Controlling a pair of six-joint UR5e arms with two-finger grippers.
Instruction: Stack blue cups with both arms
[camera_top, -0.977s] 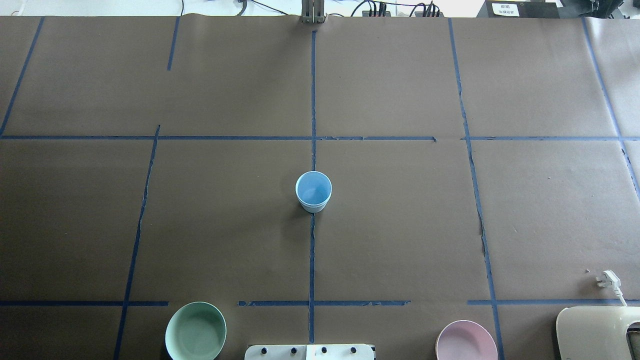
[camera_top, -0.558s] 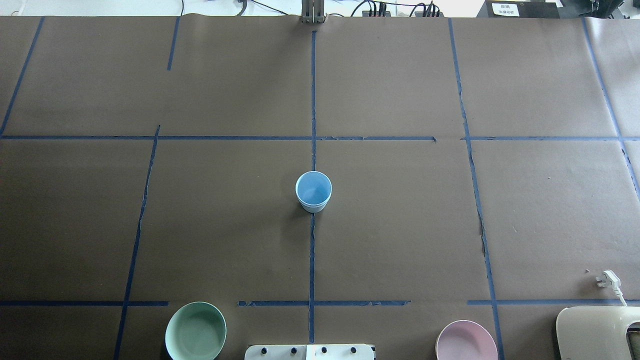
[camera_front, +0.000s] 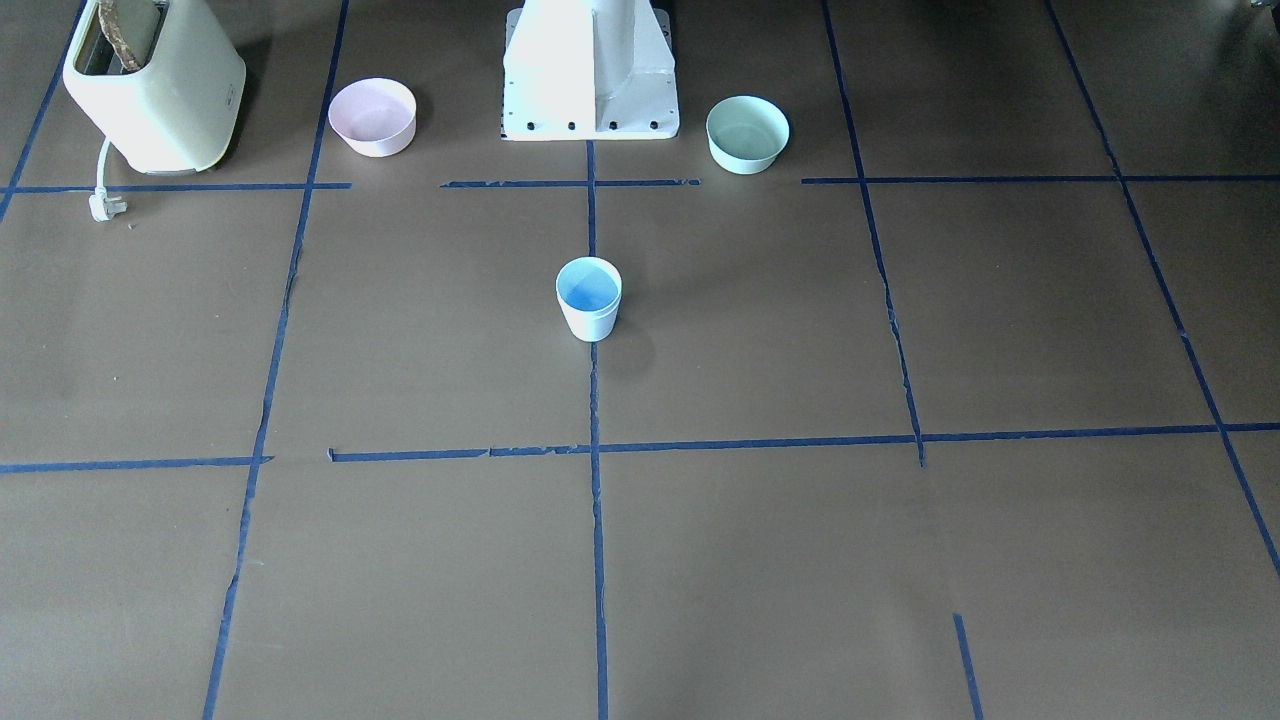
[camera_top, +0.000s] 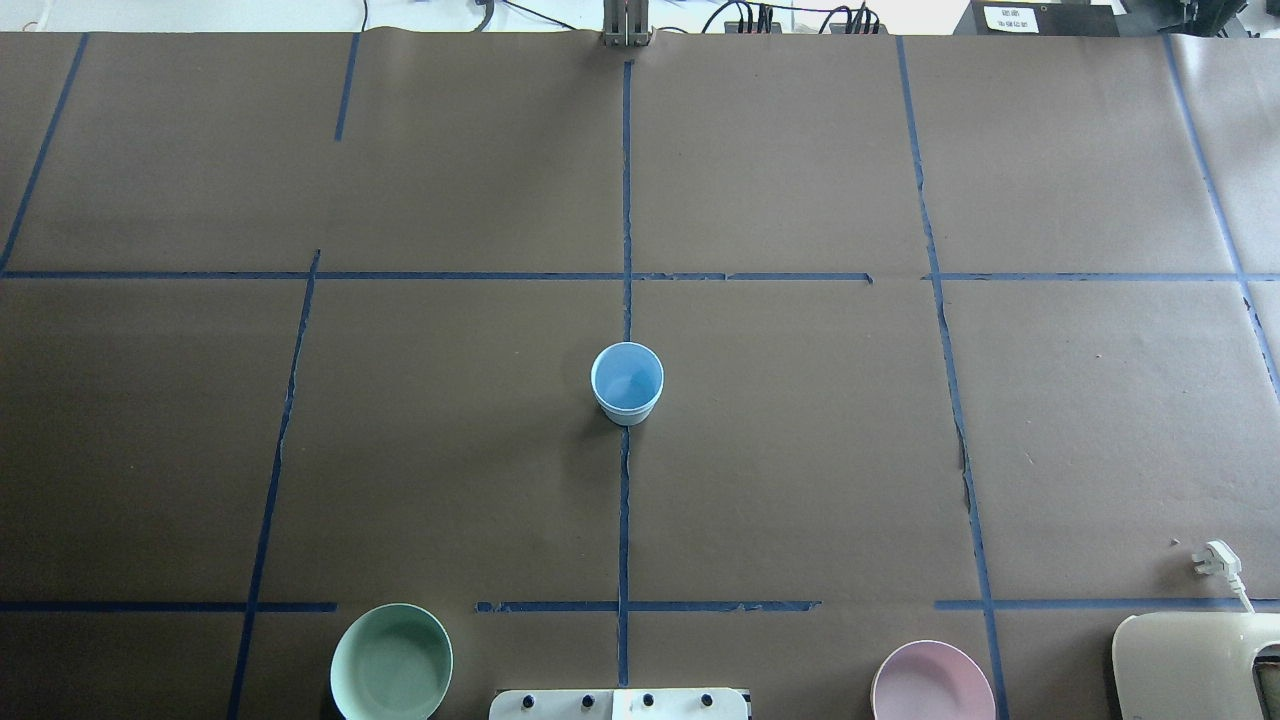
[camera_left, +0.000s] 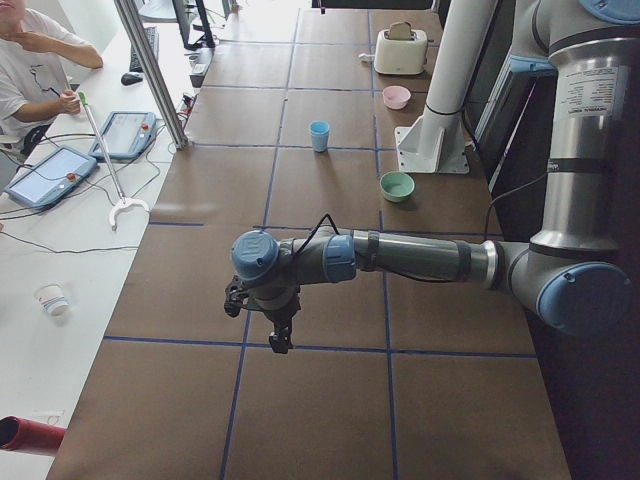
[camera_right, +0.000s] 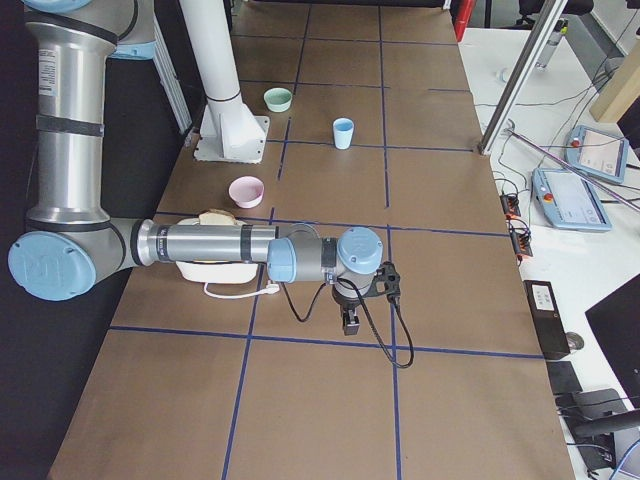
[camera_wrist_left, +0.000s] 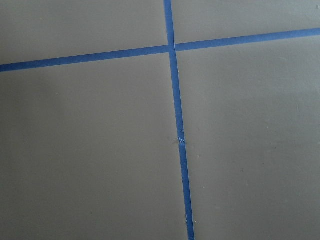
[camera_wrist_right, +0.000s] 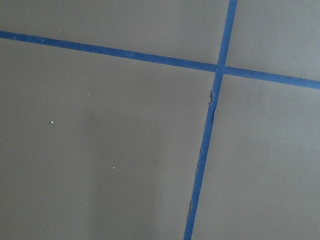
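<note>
Over the table's (camera_top: 800, 450) left end, left gripper (camera_left: 280, 335) hangs pointing down (empty; how far open: cannot tell). Right gripper (camera_right: 350, 320) likewise over the right end, equally empty, its opening equally unreadable. Mid-table, well apart from both: blue cup (camera_top: 627, 383), upright on the centre tape line (camera_top: 624, 500).

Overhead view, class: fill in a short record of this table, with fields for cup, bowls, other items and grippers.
cup: one blue cup, upright on the centre tape line
bowls: mint-green bowl and pink bowl, either side of the pedestal base
other: toaster, its plug lying loose
grippers: left gripper and right gripper outside this view, far from the cup; open or shut unclear
</note>
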